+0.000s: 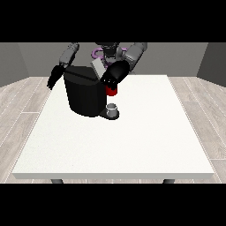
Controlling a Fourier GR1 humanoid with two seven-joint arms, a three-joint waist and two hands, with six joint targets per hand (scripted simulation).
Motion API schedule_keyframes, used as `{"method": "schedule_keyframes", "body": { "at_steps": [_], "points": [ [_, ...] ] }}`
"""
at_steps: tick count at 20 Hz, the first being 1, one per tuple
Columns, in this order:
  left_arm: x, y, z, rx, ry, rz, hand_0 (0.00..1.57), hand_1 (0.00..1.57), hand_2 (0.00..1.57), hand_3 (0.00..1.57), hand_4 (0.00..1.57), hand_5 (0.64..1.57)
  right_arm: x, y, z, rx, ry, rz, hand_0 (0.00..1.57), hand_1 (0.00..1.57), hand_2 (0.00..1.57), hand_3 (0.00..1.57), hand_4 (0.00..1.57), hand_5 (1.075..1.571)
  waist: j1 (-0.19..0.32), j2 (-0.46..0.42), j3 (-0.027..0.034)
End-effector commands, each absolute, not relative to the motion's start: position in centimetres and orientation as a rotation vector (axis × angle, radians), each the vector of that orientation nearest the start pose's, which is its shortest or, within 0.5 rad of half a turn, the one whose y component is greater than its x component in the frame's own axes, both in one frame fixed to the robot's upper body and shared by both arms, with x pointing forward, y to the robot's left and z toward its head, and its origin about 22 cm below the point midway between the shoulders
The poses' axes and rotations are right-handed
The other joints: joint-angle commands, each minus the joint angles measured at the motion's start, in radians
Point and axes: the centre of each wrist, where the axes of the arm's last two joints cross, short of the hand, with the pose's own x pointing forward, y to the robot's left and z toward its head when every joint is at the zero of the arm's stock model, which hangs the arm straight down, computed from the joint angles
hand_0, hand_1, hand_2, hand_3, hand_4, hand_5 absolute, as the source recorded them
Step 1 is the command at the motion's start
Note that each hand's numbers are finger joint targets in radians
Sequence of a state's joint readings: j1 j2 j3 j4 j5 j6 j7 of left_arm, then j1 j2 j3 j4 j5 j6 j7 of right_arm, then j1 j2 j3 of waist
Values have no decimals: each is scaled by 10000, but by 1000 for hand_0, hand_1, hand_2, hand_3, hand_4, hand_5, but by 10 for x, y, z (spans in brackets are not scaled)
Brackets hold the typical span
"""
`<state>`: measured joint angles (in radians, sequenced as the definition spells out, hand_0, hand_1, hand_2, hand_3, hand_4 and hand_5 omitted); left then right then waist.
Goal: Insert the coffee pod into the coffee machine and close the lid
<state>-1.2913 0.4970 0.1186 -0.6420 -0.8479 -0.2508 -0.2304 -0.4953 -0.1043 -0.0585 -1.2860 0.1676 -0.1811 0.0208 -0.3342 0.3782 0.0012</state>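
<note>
one coffee machine (84, 93), black, on white table (132, 141), near far edge. one lid (98, 67), grey, raised, tilted. one red thing at machine (111, 91), under spout side. one small grey thing (113, 107) on machine's base plate, cannot tell if pod. no readable writing or labels. two hands: hand at view's right (112, 78) against machine's upper front, just above red thing, fingers' state unclear. hand at view's left (54, 78) hangs beside machine, apart, fingers look straight, holding nothing.
</note>
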Motion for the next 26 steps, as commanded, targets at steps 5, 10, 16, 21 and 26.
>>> {"method": "schedule_keyframes", "body": {
  "at_steps": [5, 10, 16, 21, 26],
  "points": [
    [459, 261, 302, 9562, -17353, -11979, 925, 925, 982, 695, 0, 1571, 355, -192, 82, -2735, -17795, 1319, 0, 0, 0, 0, 161, 1571, -132, 335, -10],
    [460, 249, 298, 10149, -17170, -12008, 0, 0, 668, 537, 0, 1571, 352, -197, 67, -2911, -17249, 1705, 0, 0, 0, 0, 207, 1571, -22, 2, -7],
    [458, 268, 300, 10193, -17386, -11710, 0, 0, 526, 441, 0, 1571, 355, -212, 74, -3015, -17172, 1336, 0, 0, 0, 0, 0, 1571, 67, 55, -8],
    [461, 273, 283, 9736, -16649, -12168, 0, 0, 332, 226, 0, 1571, 350, -205, 67, -2924, -16919, 1219, 0, 0, 0, 0, 133, 1571, 268, -508, -10],
    [460, 269, 261, 8436, -16603, -12338, 0, 0, 0, 0, 0, 1571, 335, -220, 18, -3073, -16091, 406, 0, 0, 0, 0, 0, 1571, 1354, -1206, -5]
  ]
}}
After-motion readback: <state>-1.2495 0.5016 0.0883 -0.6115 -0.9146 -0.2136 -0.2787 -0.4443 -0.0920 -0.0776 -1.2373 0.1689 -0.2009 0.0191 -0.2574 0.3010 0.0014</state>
